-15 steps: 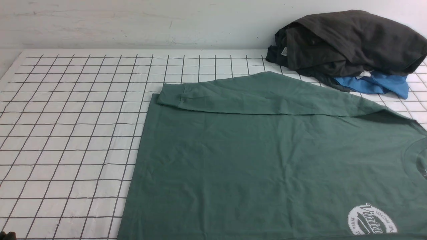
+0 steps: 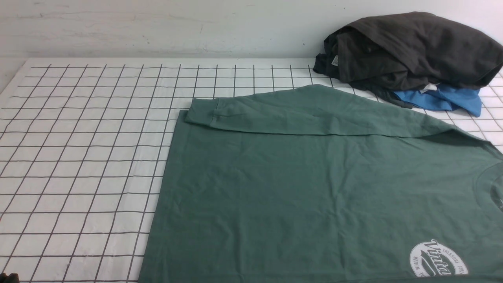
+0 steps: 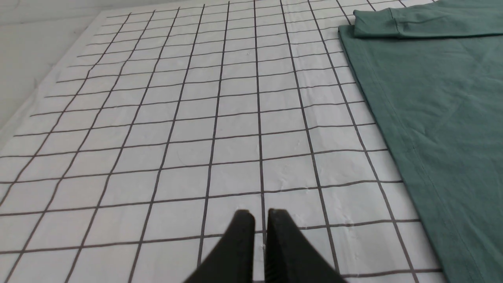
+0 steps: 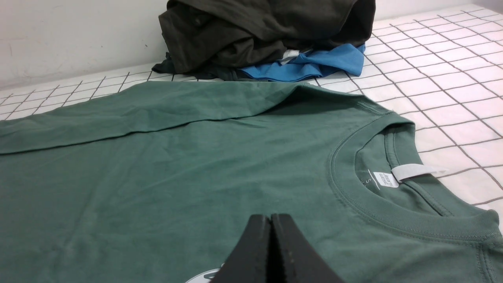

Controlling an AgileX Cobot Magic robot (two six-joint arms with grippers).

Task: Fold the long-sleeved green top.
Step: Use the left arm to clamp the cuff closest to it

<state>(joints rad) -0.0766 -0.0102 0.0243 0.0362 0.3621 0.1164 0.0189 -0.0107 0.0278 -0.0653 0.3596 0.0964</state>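
The green long-sleeved top (image 2: 314, 184) lies flat on the checked cloth with its chest up. One sleeve (image 2: 298, 114) is folded across its far edge, cuff toward the left. The white round logo (image 2: 438, 259) shows at the near right. My left gripper (image 3: 261, 214) hovers over bare checked cloth to the left of the top's hem (image 3: 440, 98). It is shut to a thin slit and holds nothing. My right gripper (image 4: 270, 217) is shut and empty. It hangs over the top's chest (image 4: 177, 169), near the ribbed neck (image 4: 393, 220).
A dark grey-black heap of clothes (image 2: 412, 51) sits at the far right against the wall, on a bright blue garment (image 2: 444, 100). White cloth with a black grid (image 2: 78, 157) covers the table left of the top. The wall runs along the back.
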